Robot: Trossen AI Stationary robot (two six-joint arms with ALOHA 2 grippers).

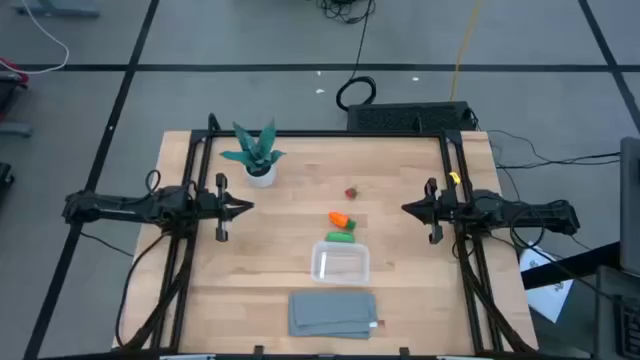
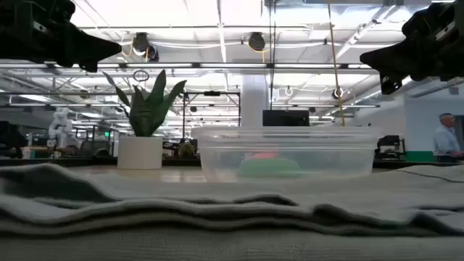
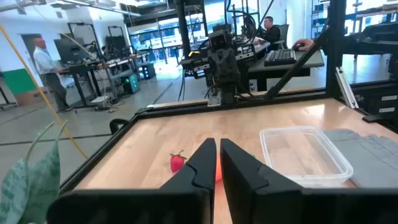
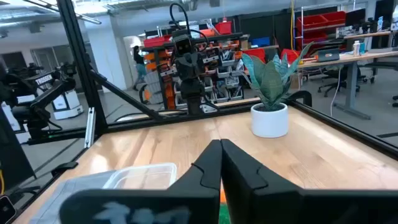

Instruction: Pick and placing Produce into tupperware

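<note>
The clear tupperware tub sits on the table near its middle, empty, also seen in the left wrist view. Just beyond its far edge lie the green pod and the orange carrot. The red berry lies farther toward the far edge and shows in the left wrist view. My left gripper hovers shut at the table's left side, above the wood. My right gripper hovers shut at the right side. Both point toward the table's middle, well apart from the produce.
A teal-leaved plant in a white pot stands at the far left of the table. A folded grey cloth lies at the near edge, just in front of the tub. Black frame rails run along the table's far and side edges.
</note>
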